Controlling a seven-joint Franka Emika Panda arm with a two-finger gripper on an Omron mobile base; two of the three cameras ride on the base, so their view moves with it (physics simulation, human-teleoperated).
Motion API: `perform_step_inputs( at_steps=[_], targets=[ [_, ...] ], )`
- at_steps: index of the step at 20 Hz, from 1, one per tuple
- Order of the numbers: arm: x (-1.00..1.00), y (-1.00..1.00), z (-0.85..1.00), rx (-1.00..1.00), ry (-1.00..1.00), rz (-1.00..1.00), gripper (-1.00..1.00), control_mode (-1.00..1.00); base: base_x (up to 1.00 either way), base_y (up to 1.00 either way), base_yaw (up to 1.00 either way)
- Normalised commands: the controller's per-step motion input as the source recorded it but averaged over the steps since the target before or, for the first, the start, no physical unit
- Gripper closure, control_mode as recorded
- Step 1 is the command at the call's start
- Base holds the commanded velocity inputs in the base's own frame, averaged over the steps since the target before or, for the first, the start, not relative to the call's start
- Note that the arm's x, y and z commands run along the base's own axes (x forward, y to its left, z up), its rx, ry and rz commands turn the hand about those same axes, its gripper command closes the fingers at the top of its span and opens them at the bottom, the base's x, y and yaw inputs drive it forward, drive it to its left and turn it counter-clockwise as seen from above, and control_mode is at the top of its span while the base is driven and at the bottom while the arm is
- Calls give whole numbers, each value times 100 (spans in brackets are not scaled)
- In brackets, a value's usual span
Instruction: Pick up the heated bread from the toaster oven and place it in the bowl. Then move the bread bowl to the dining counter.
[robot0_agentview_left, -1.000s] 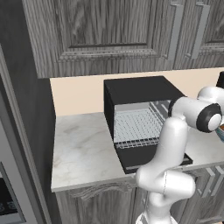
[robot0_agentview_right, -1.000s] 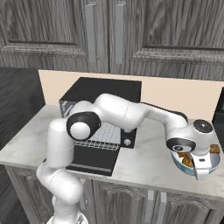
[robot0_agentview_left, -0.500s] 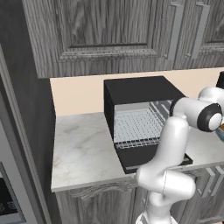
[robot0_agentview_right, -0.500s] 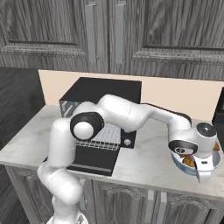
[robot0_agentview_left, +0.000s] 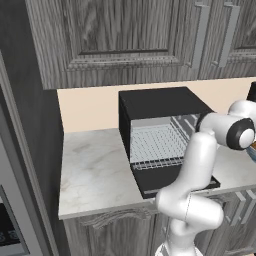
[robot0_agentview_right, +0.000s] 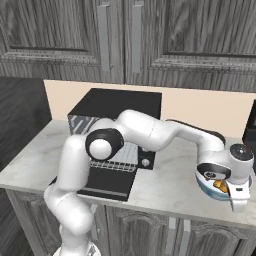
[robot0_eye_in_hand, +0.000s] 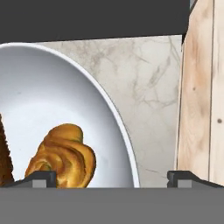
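The bowl (robot0_agentview_right: 207, 186), blue-grey outside and white inside (robot0_eye_in_hand: 52, 96), stands on the counter to the right of the toaster oven. The heated bread (robot0_eye_in_hand: 62, 155), a golden lump, lies in it and shows as an orange spot (robot0_agentview_right: 218, 185) in the right base view. My gripper (robot0_eye_in_hand: 113, 178) is open and hangs just over the bowl's right rim, one fingertip (robot0_eye_in_hand: 41, 177) by the bread and the other outside the bowl; it holds nothing. The toaster oven (robot0_agentview_left: 157, 104) (robot0_agentview_right: 117, 106) has its door down and its wire rack (robot0_agentview_left: 155, 144) bare. The dining counter is out of view.
A brown loaf end (robot0_eye_in_hand: 3, 153) lies in the bowl beside the bread. A pale plank floor lies beyond the counter's front edge. A black appliance (robot0_agentview_right: 250, 131) sits at the counter's right end. Bare marble counter (robot0_agentview_left: 92, 170) lies left of the oven.
My hand has come down and a little to the right over the bowl, still open. The bread has shifted a little to the right in the bowl; the bowl has stayed where it was.
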Motion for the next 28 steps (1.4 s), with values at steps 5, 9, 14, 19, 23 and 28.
perform_step_inputs(
  at_steps=[5, 9, 14, 19, 23, 28],
  targets=[
    [3, -20, -14, 0, 0, -2, -100, -100, 0, 0, 0],
    [17, 0, -29, 0, 0, 0, -100, -100, 0, 0, 0],
    [32, 0, -31, 0, 0, 0, -100, -100, 0, 0, 0],
    [26, 0, -10, 0, 0, -1, 100, -100, 0, 0, 0],
    [2, 5, 0, 0, 0, -1, 100, -100, 0, 0, 0],
    [-12, 40, 14, 0, -7, 0, 100, -100, 0, 0, 0]
  ],
)
